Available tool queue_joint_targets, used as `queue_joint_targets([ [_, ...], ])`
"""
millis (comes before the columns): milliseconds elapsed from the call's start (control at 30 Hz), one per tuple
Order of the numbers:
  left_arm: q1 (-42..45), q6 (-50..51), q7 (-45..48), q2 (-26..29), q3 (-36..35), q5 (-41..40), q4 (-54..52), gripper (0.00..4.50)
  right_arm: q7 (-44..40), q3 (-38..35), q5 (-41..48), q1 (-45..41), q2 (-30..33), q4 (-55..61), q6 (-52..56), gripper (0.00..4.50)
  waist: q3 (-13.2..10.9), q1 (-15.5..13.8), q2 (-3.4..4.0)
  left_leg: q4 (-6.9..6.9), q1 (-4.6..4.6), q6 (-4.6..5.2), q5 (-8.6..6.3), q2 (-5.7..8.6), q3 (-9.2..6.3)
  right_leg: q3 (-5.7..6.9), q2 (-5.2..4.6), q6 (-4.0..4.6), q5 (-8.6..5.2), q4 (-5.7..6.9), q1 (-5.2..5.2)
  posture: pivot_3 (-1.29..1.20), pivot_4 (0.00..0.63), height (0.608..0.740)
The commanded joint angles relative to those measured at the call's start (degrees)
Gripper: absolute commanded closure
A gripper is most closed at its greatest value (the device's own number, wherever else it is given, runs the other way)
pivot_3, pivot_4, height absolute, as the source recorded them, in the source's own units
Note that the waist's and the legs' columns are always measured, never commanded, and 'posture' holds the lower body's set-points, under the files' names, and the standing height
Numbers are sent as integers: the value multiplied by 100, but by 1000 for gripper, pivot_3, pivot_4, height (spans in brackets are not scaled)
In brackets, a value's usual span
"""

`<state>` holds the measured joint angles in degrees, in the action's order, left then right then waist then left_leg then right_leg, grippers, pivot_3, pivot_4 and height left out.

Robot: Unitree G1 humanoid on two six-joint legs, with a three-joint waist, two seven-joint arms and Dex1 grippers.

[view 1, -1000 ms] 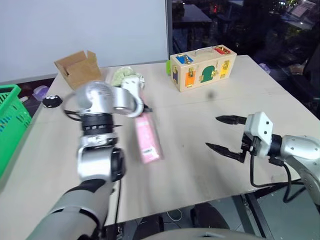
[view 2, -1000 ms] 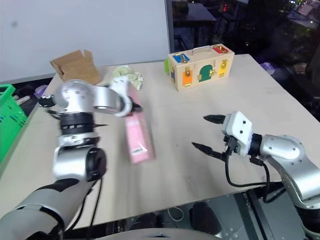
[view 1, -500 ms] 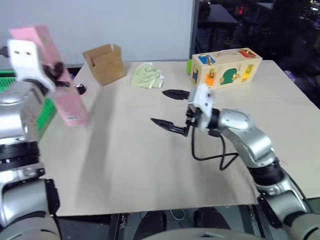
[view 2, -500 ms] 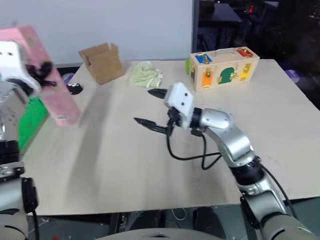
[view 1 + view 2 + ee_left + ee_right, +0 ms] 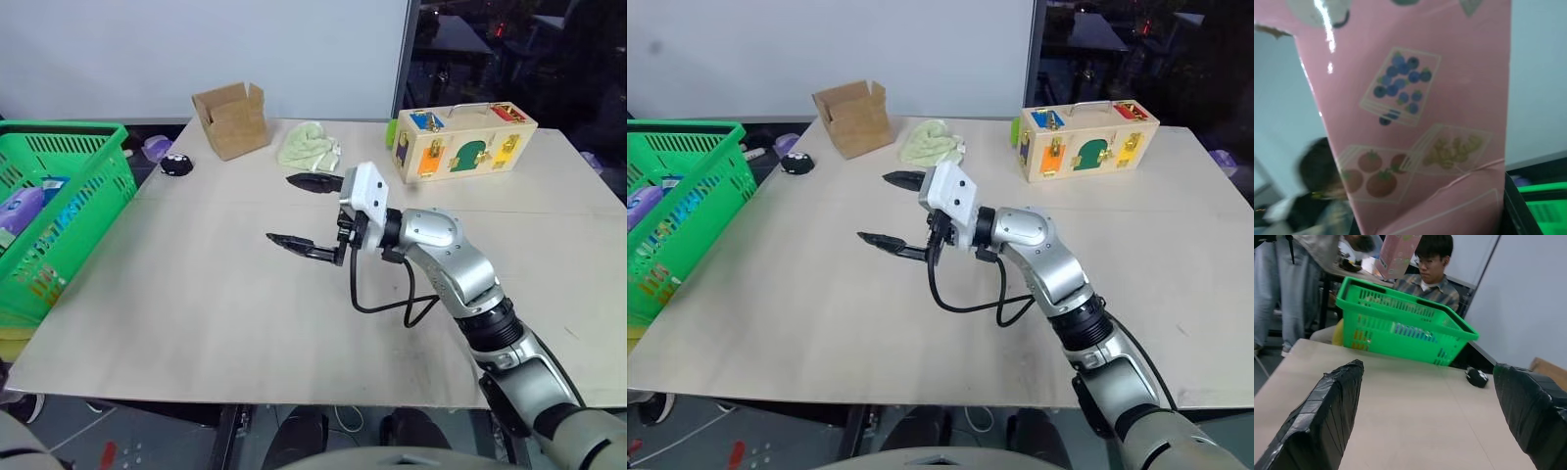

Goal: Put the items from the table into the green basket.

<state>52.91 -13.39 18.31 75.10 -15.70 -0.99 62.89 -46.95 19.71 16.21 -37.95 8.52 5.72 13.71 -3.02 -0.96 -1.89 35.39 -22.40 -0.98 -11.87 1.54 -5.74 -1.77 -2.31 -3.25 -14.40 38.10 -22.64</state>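
Right arm is reaching across the body toward the robot's left, forearm bent at the elbow, wrist held roughly level. Its black two-fingered right gripper (image 5: 306, 212) is standing with fingers (image 5: 1327, 416) spread wide apart, gripping nothing, a black cable looping beneath the wrist.

Open surface in the middle, clutter along the far edge

The green basket (image 5: 59, 211) blocks 9 o'clock; cardboard box (image 5: 231, 118), cloth (image 5: 310, 147) and wooden toy box (image 5: 464, 140) stand from 11 to 1 o'clock; the surface (image 5: 225, 313) elsewhere lies passable.
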Motion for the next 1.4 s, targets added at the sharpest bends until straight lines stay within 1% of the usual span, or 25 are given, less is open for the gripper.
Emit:
queue_joint_targets([
  [33, 108, -182, -61, 140, -57, 49, 377, 3270, -19, -137, 84, -111, -38, 222, -53, 0, 0, -7, 0, 1, 0, 0, 0, -2, 0, 2, 1, 0, 0, 0, 1, 129, 0, 740],
  [100, -197, -12, 34, 70, -208, -89, 722, 3270, -45, -135, 105, -111, -48, 218, -58, 0, 12, 6, -19, 2, 0, 0, 0, -10, -1, 4, 8, 1, 0, -1, 1, 130, 0, 740],
  [133, -361, 80, 69, 29, -283, -165, 853, 2677, -63, -134, 117, -113, -52, 209, -65, 0, 12, 13, -19, 2, 1, 0, 0, -12, -1, 4, 9, 1, 1, -2, 1, 130, 0, 740],
  [167, -468, 128, 94, 8, -334, -216, 920, 2479, -71, -130, 123, -113, -57, 212, -65, 0, 12, 17, -19, 2, 1, 0, 0, -12, 2, 2, 9, 2, 2, -2, 1, 124, 0, 740],
  [233, -629, 210, 25, -41, -634, -483, 994, 1467, -155, -117, 164, -100, -36, 229, -67, 0, 15, 19, -26, 2, 0, 0, 0, -17, 2, 2, 12, 4, 3, -1, -1, 117, 0, 740],
  [267, -711, 169, 47, -68, -753, -594, 967, 1068, -226, -119, 200, -89, -8, 245, -77, 0, 19, 21, -32, 2, 0, -1, 0, -20, 1, 2, 15, 5, 4, 0, -2, 119, 0, 740],
  [300, -779, 139, 70, -90, -835, -666, 928, 474, -278, -123, 224, -82, 11, 254, -86, 0, 21, 23, -36, 2, -1, -1, 0, -24, 1, 2, 19, 8, 5, -1, -3, 119, 0, 740],
  [333, -847, 106, 144, -117, -883, -719, 860, 102, -318, -134, 251, -78, 27, 262, -83, 0, 23, 23, -38, 2, -1, -1, -1, -26, 0, 3, 20, 9, 6, -1, -3, 119, 0, 740],
  [400, -1066, 72, 437, -220, -1043, -919, 666, 41, -450, -185, 360, -78, 62, 268, -82, 0, 23, 20, -37, 2, 0, -1, -1, -26, 0, 3, 20, 12, 8, -1, -3, 119, 0, 740],
  [500, -1566, -120, 391, -396, -1520, -1306, 404, 41, -609, -228, 510, -100, 66, 255, -94, 0, 23, 12, -34, 1, 2, -1, -1, -27, 2, 2, 19, 14, 9, 0, -2, 143, 0, 740],
  [633, -2315, 84, 900, -712, -1926, -1752, -432, 41, -735, -249, 639, -125, 50, 253, -70, 0, 24, 2, -34, 0, 12, -2, -1, -31, 2, 2, 20, 22, 12, 0, 1, 164, 0, 740],
  [700, -2902, 286, 1170, -1004, -2123, -2024, -1313, 41, -778, -262, 687, -144, 44, 249, -65, 0, 25, -4, -36, -1, 14, -2, -1, -33, 3, 1, 19, 25, 14, -1, 2, 169, 0, 740],
  [800, -3782, 1031, 1439, -1623, -2340, -2583, -3043, 41, -802, -335, 846, -173, 8, 278, 21, 0, 25, -39, -35, -4, 17, -3, -1, -35, 6, -3, 15, 30, 16, -3, 4, 176, 0, 740],
  [867, -4328, 1533, 1323, -2051, -2343, -2796, -4192, 41, -794, -348, 887, -178, 8, 305, 49, 0, 25, -64, -34, -7, 21, -3, -2, -40, 10, -10, 13, 33, 17, -5, 5, 176, 0, 740],
  [967, -4906, 2122, 1143, -2603, -2116, -2974, -5635, 41, -741, -372, 862, -160, 45, 330, 80, 0, 26, -116, -35, -11, 33, -3, -2, -44, 12, -25, 13, 38, 20, -4, 8, 153, 0, 740],
  [1033, -5128, 2612, 1113, -2938, -1873, -3289, -6540, 41, -616, -414, 781, -102, 137, 395, 159, 0, 26, -148, -35, -14, 38, -3, -2, -47, 22, -34, 18, 41, 21, -4, 8, 153, 0, 740],
  [1133, -5332, 3110, 940, -3382, -1316, -3459, -7695, 41, -211, -581, 501, 186, 460, 515, 353, 0, 39, -192, -35, -12, 38, -3, -2, -53, 35, -32, 20, 43, 22, -7, 13, 113, 0, 740],
  [1200, -5315, 3534, 770, -3618, -1064, -3665, -8168, 41, 22, -726, 414, 451, 663, 627, 462, 0, 44, -192, -38, -12, 42, -3, -2, -52, 47, -43, 19, 43, 22, -12, 18, 90, 0, 740],
  [1267, -5313, 3763, 708, -3742, -774, -3637, -8503, 41, 326, -845, 232, 684, 859, 724, 634, 0, 50, -155, -45, -12, 44, -3, -2, -49, 59, -53, 23, 44, 22, -14, 23, 69, 0, 740],
  [1300, -5321, 4002, 717, -3808, -546, -3762, -8711, 41, 483, -969, 150, 886, 1011, 818, 712, 0, 54, -129, -45, -12, 48, -3, -2, -49, 63, -57, 24, 45, 21, -13, 24, 57, 0, 740],
  [1367, -5361, 4285, 803, -3897, -332, -3998, -8983, 41, 677, -1104, 60, 1157, 1204, 992, 847, 0, 56, -99, -13, -12, 50, -2, -2, -52, 73, -65, 29, 51, 17, -15, 24, 35, 0, 740],
  [1400, -5342, 4455, 769, -3993, -271, -4222, -9114, 41, 851, -1202, -124, 1391, 1396, 1082, 927, 0, 57, -67, -3, -12, 50, -1, -2, -54, 77, -69, 31, 53, 16, -15, 23, 19, 0, 740],
])
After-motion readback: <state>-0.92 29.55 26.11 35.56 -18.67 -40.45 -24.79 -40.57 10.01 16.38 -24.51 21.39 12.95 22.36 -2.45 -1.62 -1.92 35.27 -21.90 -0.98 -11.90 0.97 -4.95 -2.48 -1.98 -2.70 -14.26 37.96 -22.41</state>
